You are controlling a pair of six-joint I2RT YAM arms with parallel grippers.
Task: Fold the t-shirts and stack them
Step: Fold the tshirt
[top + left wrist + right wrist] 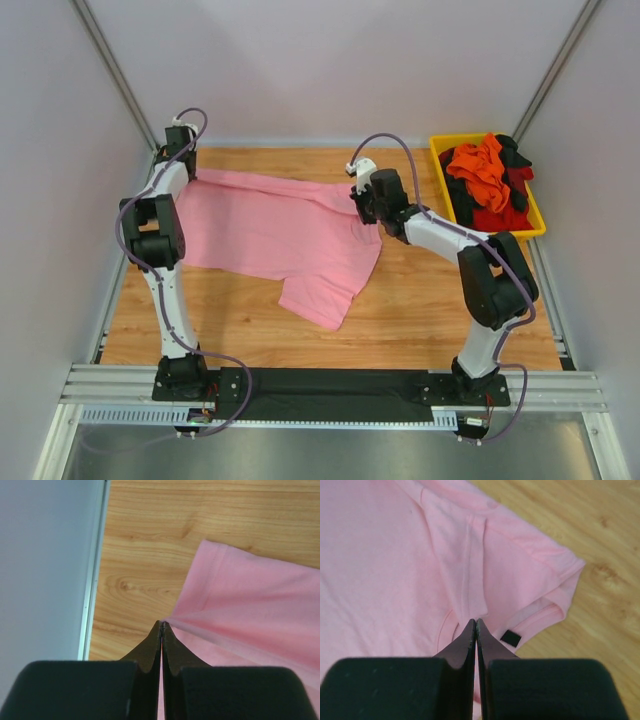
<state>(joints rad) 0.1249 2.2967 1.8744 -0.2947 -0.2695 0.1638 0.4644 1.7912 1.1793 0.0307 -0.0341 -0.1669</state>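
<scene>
A light pink t-shirt (270,235) lies spread on the wooden table, one part hanging toward the front. My left gripper (188,172) is at its far left corner. In the left wrist view the left gripper (162,625) is shut on a pinch of the pink t-shirt (250,600), and cloth runs taut from the tips. My right gripper (366,206) is at the shirt's right edge. The right wrist view shows this gripper (476,622) shut on the pink t-shirt (395,565) by the collar, next to a black tag (510,638). Orange (480,165), red (495,218) and black (516,155) t-shirts lie heaped in the bin.
A yellow plastic bin (536,215) stands at the back right corner of the table. Grey walls with metal rails (92,580) close in the left, right and back sides. Bare wood (420,310) shows in front of the pink shirt.
</scene>
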